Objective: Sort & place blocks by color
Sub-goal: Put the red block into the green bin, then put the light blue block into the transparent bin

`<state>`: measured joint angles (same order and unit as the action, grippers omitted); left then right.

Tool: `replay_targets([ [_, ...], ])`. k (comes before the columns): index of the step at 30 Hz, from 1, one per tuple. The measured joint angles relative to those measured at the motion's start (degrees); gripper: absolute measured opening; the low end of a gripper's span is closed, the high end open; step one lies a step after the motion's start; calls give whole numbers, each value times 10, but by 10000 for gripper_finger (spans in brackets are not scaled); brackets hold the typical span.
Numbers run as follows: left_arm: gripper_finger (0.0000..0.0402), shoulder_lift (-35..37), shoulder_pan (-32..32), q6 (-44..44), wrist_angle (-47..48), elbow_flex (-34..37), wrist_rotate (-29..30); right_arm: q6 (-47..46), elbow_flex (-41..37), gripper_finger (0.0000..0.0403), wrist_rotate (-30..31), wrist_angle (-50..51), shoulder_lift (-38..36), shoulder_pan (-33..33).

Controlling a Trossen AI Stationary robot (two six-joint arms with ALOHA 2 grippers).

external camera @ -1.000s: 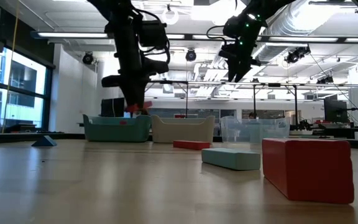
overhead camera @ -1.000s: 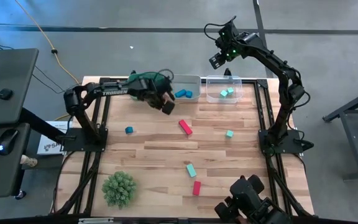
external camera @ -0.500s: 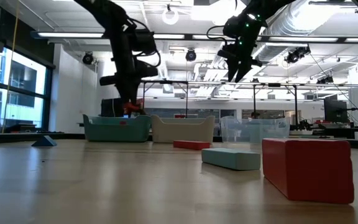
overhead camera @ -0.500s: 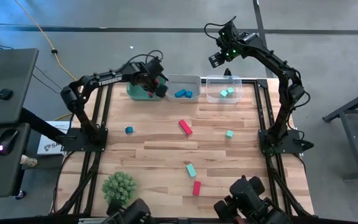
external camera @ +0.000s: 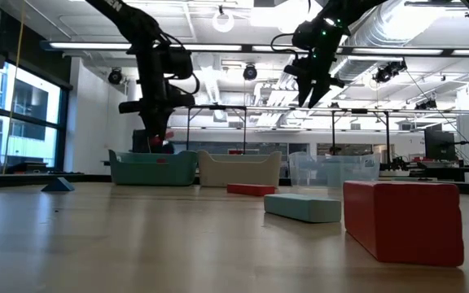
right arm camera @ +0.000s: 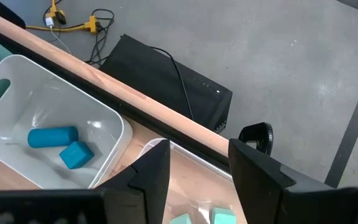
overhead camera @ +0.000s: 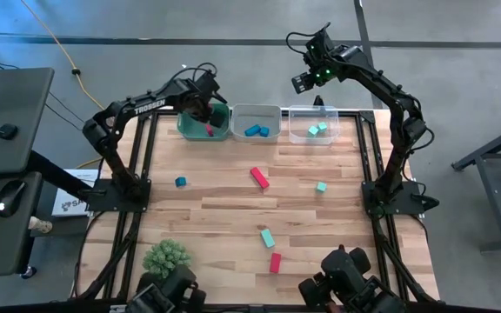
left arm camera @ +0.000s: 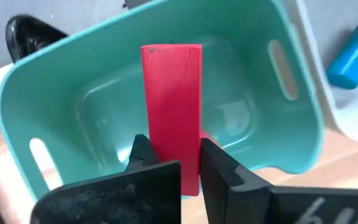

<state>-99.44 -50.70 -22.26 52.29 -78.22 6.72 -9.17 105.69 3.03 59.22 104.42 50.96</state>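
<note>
Three bins are seen along the upper edge of the table point(overhead camera: 233, 196): a teal bin point(overhead camera: 190, 130), a white bin point(overhead camera: 272, 113) with two blue blocks point(overhead camera: 257, 131), and a clear bin point(overhead camera: 329, 115) with two teal blocks point(overhead camera: 317, 129). A red bar point(left arm camera: 173, 106) is clamped upright in the left gripper point(left arm camera: 188, 168) above the teal bin, upper left of centre. The right gripper point(right arm camera: 194, 165) is held part open, empty, above the clear bin; loose blocks are scattered mid-table.
</note>
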Motion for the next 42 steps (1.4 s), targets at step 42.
replay_targets([
  [42, 74, -70, -3, 6, 19, 0, 14, -9, 0, 154, -28, 68, 0, -47],
])
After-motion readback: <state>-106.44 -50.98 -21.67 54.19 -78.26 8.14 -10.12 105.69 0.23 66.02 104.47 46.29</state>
